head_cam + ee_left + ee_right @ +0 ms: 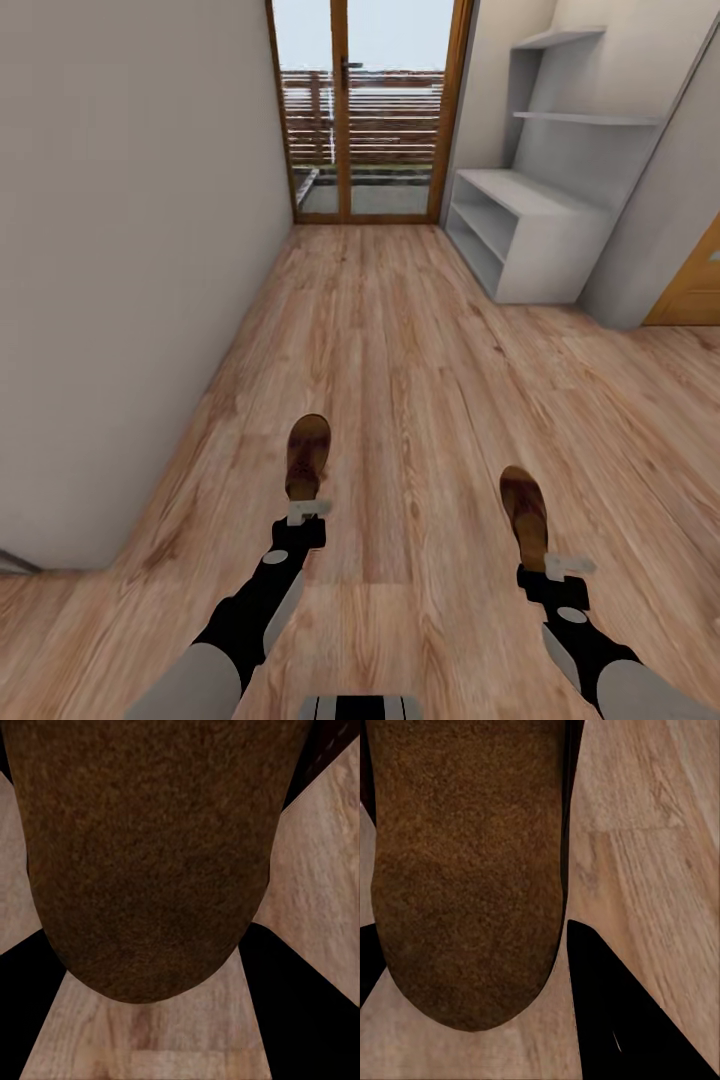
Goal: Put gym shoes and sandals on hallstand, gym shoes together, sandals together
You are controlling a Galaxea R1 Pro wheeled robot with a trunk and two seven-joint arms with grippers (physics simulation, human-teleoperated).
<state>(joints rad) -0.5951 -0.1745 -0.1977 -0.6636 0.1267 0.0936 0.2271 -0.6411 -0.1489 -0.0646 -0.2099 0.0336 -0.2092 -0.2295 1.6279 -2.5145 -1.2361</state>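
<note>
brown sandals, one in each of my grippers: left gripper point(308, 512) clamped on the left sandal point(307, 455), right gripper point(568, 567) clamped on the right sandal point(525, 512), both above the corridor floor point(400, 380). hallstand point(525, 235) stands well ahead on my right.

Narrow corridor, light-brown plank floor point(400, 340) w/ visible grain. Plain white wall point(130, 250) along left side. Far end: wood-framed glass door point(365, 110), slatted fence & pale sky beyond. Orange-brown door point(692, 285) at right edge, next to grey wall point(665, 200). Even, soft daylight.
</note>
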